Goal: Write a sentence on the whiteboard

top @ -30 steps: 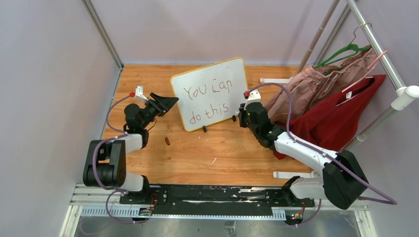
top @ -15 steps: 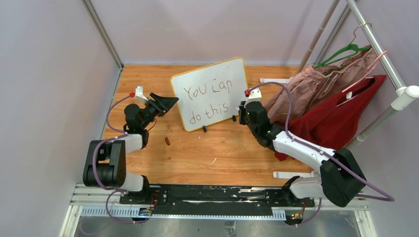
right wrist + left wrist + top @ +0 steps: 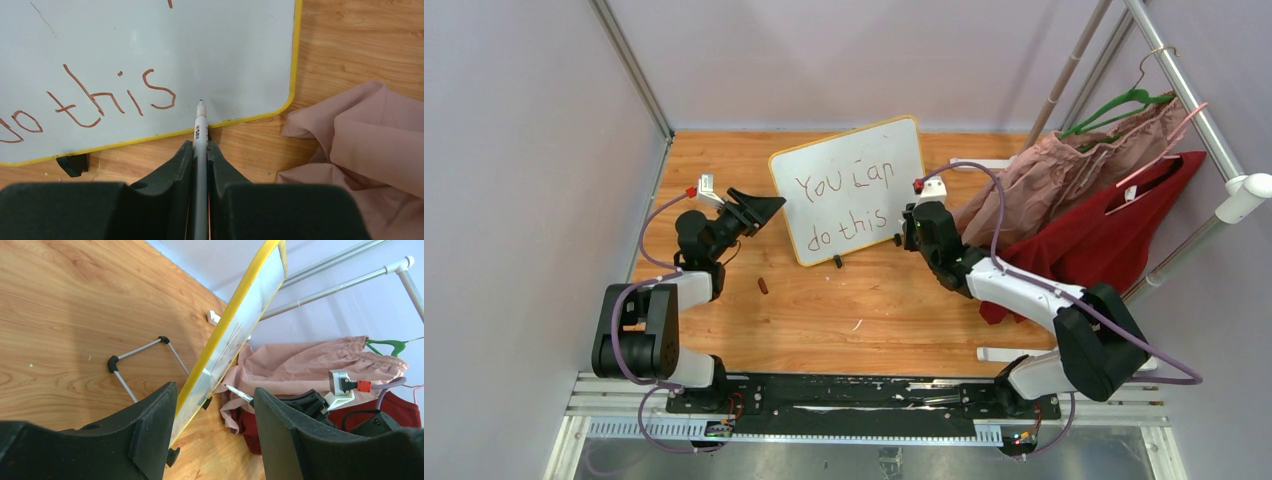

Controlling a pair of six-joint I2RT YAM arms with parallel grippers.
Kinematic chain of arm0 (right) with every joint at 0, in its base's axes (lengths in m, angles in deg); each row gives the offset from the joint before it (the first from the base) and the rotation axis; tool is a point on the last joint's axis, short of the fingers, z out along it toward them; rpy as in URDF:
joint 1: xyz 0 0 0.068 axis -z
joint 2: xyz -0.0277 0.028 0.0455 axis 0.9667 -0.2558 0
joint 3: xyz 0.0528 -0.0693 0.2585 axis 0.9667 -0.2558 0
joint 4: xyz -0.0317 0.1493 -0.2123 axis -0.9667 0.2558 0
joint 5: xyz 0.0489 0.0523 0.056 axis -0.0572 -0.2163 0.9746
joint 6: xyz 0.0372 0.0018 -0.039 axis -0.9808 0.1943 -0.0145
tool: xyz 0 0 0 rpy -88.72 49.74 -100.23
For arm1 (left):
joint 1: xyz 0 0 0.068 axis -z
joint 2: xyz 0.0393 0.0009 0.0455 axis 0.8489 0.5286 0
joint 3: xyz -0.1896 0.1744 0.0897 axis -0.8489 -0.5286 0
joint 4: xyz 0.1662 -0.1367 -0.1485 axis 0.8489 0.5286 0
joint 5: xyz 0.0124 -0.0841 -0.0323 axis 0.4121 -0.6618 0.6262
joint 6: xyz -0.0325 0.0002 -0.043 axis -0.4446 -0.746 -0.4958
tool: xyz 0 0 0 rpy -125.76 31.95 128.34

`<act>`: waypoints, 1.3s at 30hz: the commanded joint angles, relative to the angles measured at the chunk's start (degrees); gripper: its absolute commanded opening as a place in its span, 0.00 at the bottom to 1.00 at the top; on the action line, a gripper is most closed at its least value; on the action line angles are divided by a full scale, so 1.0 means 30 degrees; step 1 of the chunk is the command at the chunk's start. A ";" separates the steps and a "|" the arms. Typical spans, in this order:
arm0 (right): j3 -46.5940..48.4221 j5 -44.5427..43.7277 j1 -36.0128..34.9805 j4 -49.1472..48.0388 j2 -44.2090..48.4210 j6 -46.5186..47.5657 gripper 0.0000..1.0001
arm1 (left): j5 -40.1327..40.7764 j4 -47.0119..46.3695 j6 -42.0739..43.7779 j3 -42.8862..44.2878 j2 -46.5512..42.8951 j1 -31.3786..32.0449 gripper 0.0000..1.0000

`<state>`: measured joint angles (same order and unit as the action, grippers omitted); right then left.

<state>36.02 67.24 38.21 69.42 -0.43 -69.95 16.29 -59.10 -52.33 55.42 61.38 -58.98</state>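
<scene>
Wood-grain surface [image 3: 824,320] carries the whiteboard [image 3: 864,150], which stands leaning back on its small black feet toward the far side, between the two arms. The sentence [image 3: 844,208] on it reads "You can do this" in two lines of dark reddish strokes.

The right gripper [image 3: 200,147] is closed tight on a slim white marker [image 3: 201,132] that points at the board's lower frame, just right of the word "this". The marker's dark tip sits over the white face by the yellow rim; contact cannot be judged.

The left gripper [image 3: 214,390] has its jaws spread wide, just short of the board's side edge nearest that arm. Both fingers stand apart from the yellow frame.

A small dark piece [image 3: 764,286] lies on the wood near the left arm. Pink cloth [image 3: 1064,170] and red cloth [image 3: 1114,240] hang from a rack [image 3: 1184,100] beside the right arm.
</scene>
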 commanded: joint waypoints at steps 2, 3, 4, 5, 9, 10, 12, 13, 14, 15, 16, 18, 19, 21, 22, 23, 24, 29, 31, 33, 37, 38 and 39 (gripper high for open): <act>0.0921 0.0244 0.0200 -0.0645 -0.0472 -0.0340 0.00 | 0.0097 -0.0567 0.0006 -0.0180 -0.0447 0.0090 0.63; 0.0931 0.0254 0.0223 -0.0659 -0.0520 -0.0340 0.00 | 0.0093 -0.0567 -0.0021 -0.0169 -0.0449 0.0094 0.63; 0.0951 0.0267 0.0213 -0.0672 -0.0570 -0.0340 0.00 | 0.0097 -0.0567 -0.0023 -0.0190 -0.0457 0.0090 0.63; 0.0964 0.0283 0.0226 -0.0659 -0.0591 -0.0325 0.00 | 0.0097 -0.0567 -0.0009 -0.0193 -0.0469 0.0105 0.63; 0.0995 0.0253 0.0236 -0.0616 -0.0691 -0.0323 0.00 | 0.0097 -0.0593 -0.0051 -0.0164 -0.0461 0.0090 0.63; 0.0996 0.0241 0.0233 -0.0615 -0.0705 -0.0275 0.00 | 0.0097 -0.0596 -0.0038 -0.0164 -0.0451 0.0090 0.63; 0.1016 0.0258 0.0228 -0.0594 -0.0812 -0.0267 0.00 | 0.0078 -0.0596 -0.0067 -0.0164 -0.0427 0.0097 0.63; 0.1024 0.0241 0.0232 -0.0613 -0.0885 -0.0287 0.00 | 0.0069 -0.0596 -0.0069 -0.0164 -0.0432 0.0091 0.63; 0.1039 0.0247 0.0240 -0.0615 -0.0967 -0.0289 0.00 | 0.0072 -0.0596 -0.0066 -0.0191 -0.0447 0.0092 0.63; 0.1067 0.0233 0.0248 -0.0615 -0.1032 -0.0264 0.00 | 0.0068 -0.0600 -0.0076 -0.0193 -0.0445 0.0090 0.63; 0.1096 0.0267 0.0249 -0.0593 -0.1117 -0.0272 0.00 | 0.0072 -0.0597 -0.0081 -0.0189 -0.0456 0.0090 0.63; 0.1162 0.0273 0.0266 -0.0586 -0.1223 -0.0288 0.00 | 0.0068 -0.0596 -0.0065 -0.0180 -0.0481 0.0094 0.63; 0.1170 0.0284 0.0266 -0.0612 -0.1273 -0.0308 0.00 | 0.0068 -0.0593 -0.0040 -0.0192 -0.0483 0.0094 0.63; 0.1200 0.0269 0.0323 -0.0637 -0.1345 -0.0308 0.00 | 0.0068 -0.0594 -0.0051 -0.0174 -0.0481 0.0091 0.63; 0.1226 0.0261 0.0328 -0.0658 -0.1391 -0.0310 0.00 | 0.0068 -0.0596 -0.0045 -0.0187 -0.0468 0.0090 0.63; 0.1222 0.0275 0.0336 -0.0712 -0.1422 -0.0322 0.00 | 0.0068 -0.0596 -0.0052 -0.0200 -0.0477 0.0094 0.63; 0.1218 0.0262 0.0352 -0.0752 -0.1437 -0.0338 0.00 | 0.0086 -0.0596 -0.0042 -0.0168 -0.0460 0.0090 0.63; 0.1259 0.0189 0.0406 -0.0929 -0.1625 -0.0314 0.00 | 0.0068 -0.0596 -0.0052 -0.0165 -0.0485 0.0090 0.63; 0.1314 0.0196 0.0438 -0.0952 -0.1712 -0.0304 0.00 | 0.0069 -0.0596 -0.0031 -0.0164 -0.0492 0.0090 0.63; 0.1371 0.0206 0.0443 -0.0967 -0.1800 -0.0346 0.00 | 0.0069 -0.0596 -0.0052 -0.0164 -0.0490 0.0090 0.63; 0.1433 0.0310 0.0455 -0.0974 -0.1933 -0.0346 0.00 | 0.0076 -0.0596 -0.0043 -0.0164 -0.0525 0.0091 0.63; 0.1416 0.0328 0.0465 -0.0968 -0.1937 -0.0359 0.00 | 0.0069 -0.0596 -0.0051 -0.0164 -0.0517 0.0090 0.63; 0.1407 0.0334 0.0474 -0.0967 -0.1922 -0.0375 0.00 | 0.0061 -0.0596 -0.0052 -0.0164 -0.0538 0.0090 0.63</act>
<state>38.29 68.27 38.60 68.11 -5.57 -70.12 16.29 -59.12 -52.72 55.36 61.36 -58.98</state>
